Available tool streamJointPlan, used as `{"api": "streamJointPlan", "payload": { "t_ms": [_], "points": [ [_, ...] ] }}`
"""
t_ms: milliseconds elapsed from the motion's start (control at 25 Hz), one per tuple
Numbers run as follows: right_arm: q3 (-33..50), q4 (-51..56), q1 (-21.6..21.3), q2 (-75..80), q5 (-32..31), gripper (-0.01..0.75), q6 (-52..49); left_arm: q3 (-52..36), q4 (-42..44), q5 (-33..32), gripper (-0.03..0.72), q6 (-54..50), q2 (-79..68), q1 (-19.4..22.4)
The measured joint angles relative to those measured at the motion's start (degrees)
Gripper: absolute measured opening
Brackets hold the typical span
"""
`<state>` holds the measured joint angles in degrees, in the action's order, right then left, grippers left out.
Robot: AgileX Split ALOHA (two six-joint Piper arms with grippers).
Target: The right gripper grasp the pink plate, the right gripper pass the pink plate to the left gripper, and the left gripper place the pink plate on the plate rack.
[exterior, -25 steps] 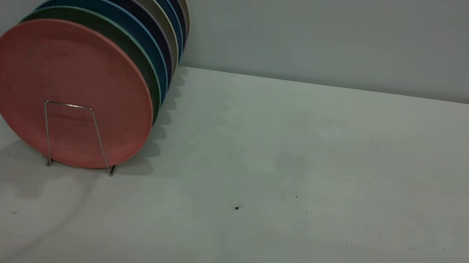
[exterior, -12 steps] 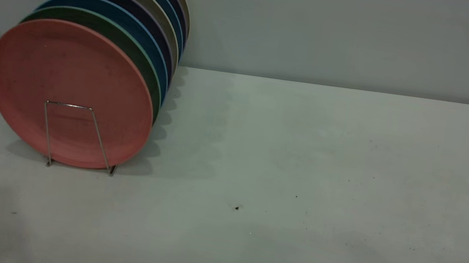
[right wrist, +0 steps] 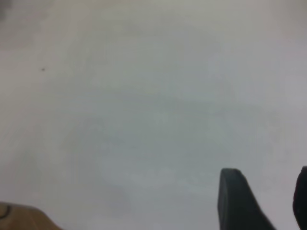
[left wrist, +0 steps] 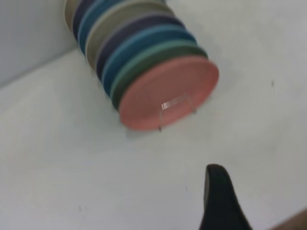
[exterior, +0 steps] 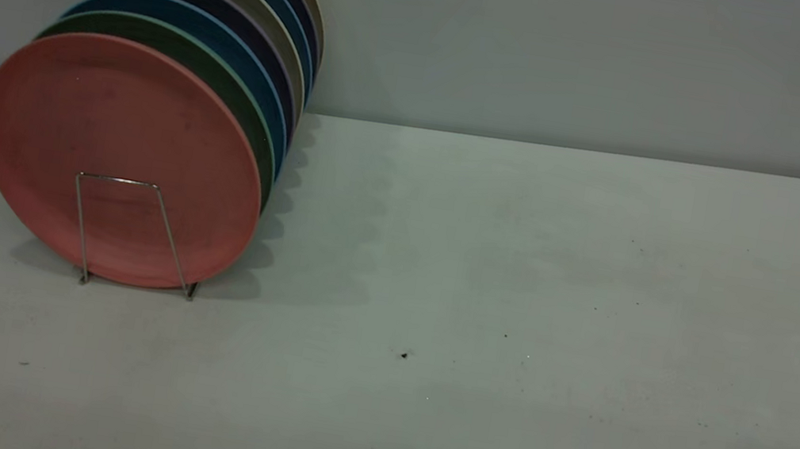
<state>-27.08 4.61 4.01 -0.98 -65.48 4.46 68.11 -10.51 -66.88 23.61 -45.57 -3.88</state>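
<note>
The pink plate (exterior: pixel 118 132) stands upright in the front slot of the plate rack (exterior: pixel 81 222), behind the front wire loop. It also shows in the left wrist view (left wrist: pixel 165 88), with the rack's loop (left wrist: pixel 175 103) in front of it. My left gripper (left wrist: pixel 264 184) hangs above the table, well away from the rack. One black finger (left wrist: pixel 218 199) shows with nothing beside it, and the gripper is empty. My right gripper (right wrist: pixel 267 175) is open and empty over bare table. Neither gripper shows in the exterior view.
Several more plates (exterior: pixel 240 14), green, blue, dark purple and beige, stand in the rack behind the pink one. The white table (exterior: pixel 514 315) runs to the right of the rack, with a wall behind it. A brown edge (right wrist: pixel 19 218) shows in the right wrist view.
The dark left arm at the upper left of the exterior view has gone out of view, and its shadow on the table has faded. The plates and rack have not moved.
</note>
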Motion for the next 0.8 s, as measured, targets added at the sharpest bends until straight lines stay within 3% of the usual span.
{"api": "streamJointPlan", "payload": {
  "t_ms": [400,520,800],
  "points": [
    [0.0,0.0,0.0,-0.1,0.0,0.322,0.0,-32.6,4.4,0.1,0.470,-10.1,19.4,0.0],
    [0.0,0.0,0.0,-0.1,0.0,0.322,0.0,-37.8,5.2,0.3,0.470,-14.7,24.4,0.0],
    [0.0,0.0,0.0,-0.1,0.0,0.322,0.0,-38.6,5.2,0.3,0.470,-17.5,34.1,0.0]
  ]
}}
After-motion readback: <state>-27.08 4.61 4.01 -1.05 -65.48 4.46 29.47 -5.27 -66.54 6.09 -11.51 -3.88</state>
